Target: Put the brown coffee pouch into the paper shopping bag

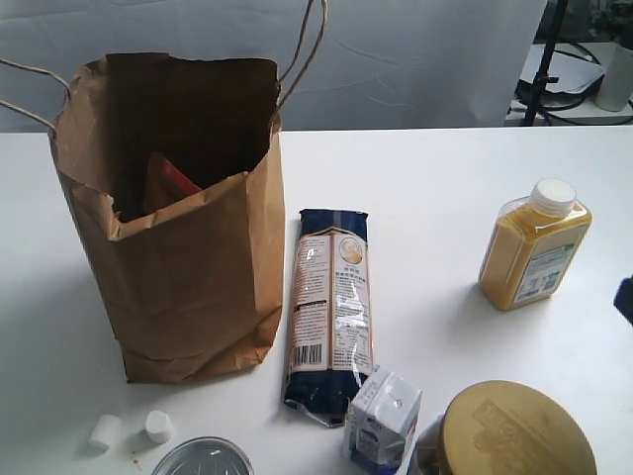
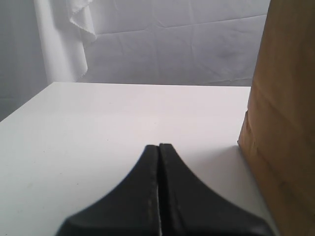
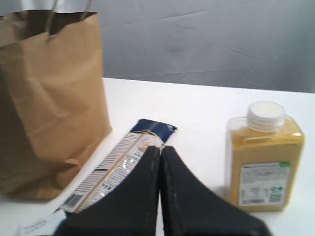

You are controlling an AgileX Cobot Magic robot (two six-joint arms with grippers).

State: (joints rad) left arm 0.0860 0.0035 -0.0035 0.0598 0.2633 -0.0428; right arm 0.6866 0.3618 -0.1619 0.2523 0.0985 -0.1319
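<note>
Coffee pouch (image 1: 166, 184): inside the paper bag, only its orange-red upper part showing above the sagging front rim.
Paper bag (image 1: 198, 282): upright on the white desk (image 1: 435, 178), mouth open.
Left jaws: pressed together, holding nothing, well above the desk beside the bag's wall.
Right jaws: pressed together, holding nothing, facing the blue packet (image 1: 331, 307).
Blue packet: flat on the desk, between the bag and 1 yellow bottle (image 1: 534, 247).
</note>
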